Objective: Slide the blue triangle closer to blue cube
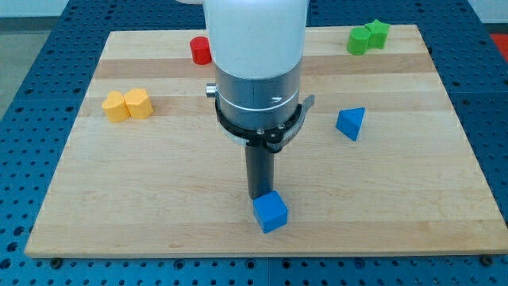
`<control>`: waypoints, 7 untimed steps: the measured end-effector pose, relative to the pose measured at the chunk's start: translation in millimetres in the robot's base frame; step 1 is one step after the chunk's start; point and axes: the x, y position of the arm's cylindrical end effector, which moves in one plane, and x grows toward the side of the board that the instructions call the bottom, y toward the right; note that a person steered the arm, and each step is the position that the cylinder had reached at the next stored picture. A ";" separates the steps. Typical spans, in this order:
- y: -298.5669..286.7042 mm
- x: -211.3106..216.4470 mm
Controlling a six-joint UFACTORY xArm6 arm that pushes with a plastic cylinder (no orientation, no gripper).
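Nearest the view's bottom sits one blue cube, and my tip stands right at its upper-left edge, seemingly touching it; I carry no jaws, only this rod. Farther up and to the view's right, well apart, lies one blue triangle, its narrow end pointing toward the view's bottom. Beyond, the table holds two yellow blocks touching at the left, one red cylinder, and two green blocks touching at top right.
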 end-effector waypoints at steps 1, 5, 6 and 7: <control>3.9 -24.2; 186.9 -73.1; 180.8 -102.0; 159.5 -104.4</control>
